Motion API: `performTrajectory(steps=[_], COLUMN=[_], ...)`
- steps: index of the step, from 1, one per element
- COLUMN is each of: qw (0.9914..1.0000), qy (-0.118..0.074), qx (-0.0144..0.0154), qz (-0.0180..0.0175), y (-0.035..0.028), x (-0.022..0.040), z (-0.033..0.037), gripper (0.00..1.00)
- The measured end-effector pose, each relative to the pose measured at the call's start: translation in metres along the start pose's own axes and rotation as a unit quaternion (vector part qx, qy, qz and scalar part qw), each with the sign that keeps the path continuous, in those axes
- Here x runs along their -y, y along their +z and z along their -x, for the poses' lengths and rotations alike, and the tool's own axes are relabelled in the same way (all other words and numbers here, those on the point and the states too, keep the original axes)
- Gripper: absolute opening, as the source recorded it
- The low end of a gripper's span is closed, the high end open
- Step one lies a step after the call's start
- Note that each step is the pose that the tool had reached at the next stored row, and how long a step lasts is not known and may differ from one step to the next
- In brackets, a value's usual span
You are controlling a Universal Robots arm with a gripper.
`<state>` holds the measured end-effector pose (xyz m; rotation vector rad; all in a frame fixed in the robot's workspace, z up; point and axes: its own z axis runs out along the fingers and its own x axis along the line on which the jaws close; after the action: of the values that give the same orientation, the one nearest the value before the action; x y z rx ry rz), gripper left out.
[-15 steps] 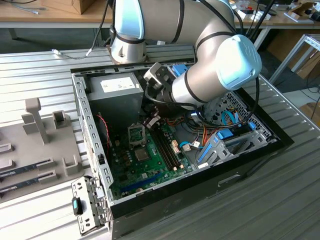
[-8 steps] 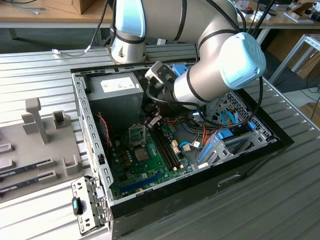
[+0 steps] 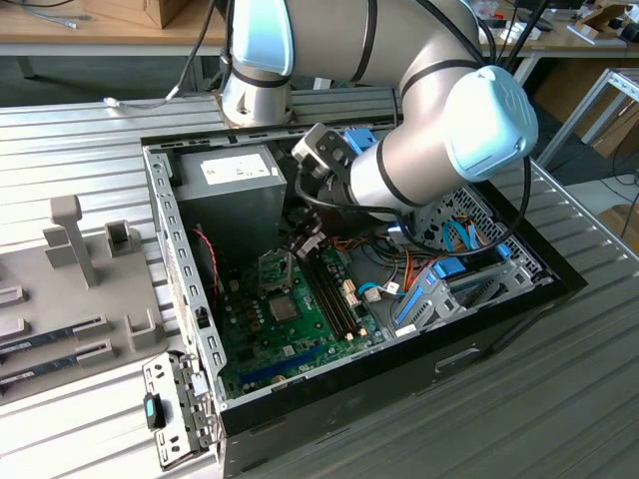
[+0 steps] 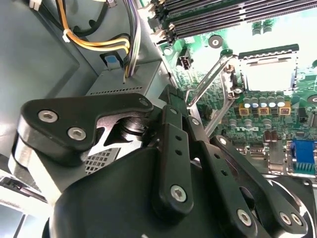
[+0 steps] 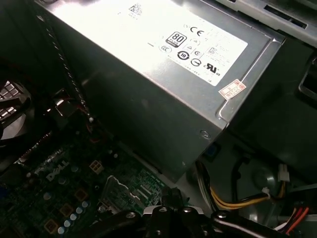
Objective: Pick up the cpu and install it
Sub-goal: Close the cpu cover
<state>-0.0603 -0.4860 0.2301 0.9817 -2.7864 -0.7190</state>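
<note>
**While the arm reaches into the open case**

As the arm leans into the computer case (image 3: 185, 289), its gripper (image 3: 303, 242) hangs low over the motherboard (image 3: 300, 334), just beside the socket (image 4: 270, 74) and near the end of the memory slots (image 3: 334, 294). The pincer is clenched, with nothing in it. The socket's retaining frame stands lifted. A pale square shows inside the socket, but glare keeps me from telling whether it is the cpu. The grey power supply (image 5: 148, 64) sits against the case's wall.
</note>
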Motion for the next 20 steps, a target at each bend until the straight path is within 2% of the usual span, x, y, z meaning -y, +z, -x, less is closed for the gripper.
performTrajectory(steps=[3,11,12,13,14,15,20], qw=[1.00000,1.00000,0.99999,0.99992,0.99967,0.99954,0.99952], qy=[0.000,-0.001,-0.004,-0.012,-0.024,-0.028,-0.028], qx=[0.0002,0.0016,0.0004,-0.0037,-0.0094,-0.0113,-0.0112], qz=[0.0003,0.0023,0.0030,0.0038,0.0050,0.0055,0.0067], y=[-0.0032,-0.0057,-0.0059,-0.0061,-0.0060,-0.0060,-0.0066], x=[0.0022,0.0013,0.0012,0.0012,0.0012,0.0013,0.0025], z=[-0.0025,-0.0027,-0.0026,-0.0026,-0.0027,-0.0025,-0.0008], gripper=[0.11,0.11,0.11,0.11,0.11,0.11,0.11])
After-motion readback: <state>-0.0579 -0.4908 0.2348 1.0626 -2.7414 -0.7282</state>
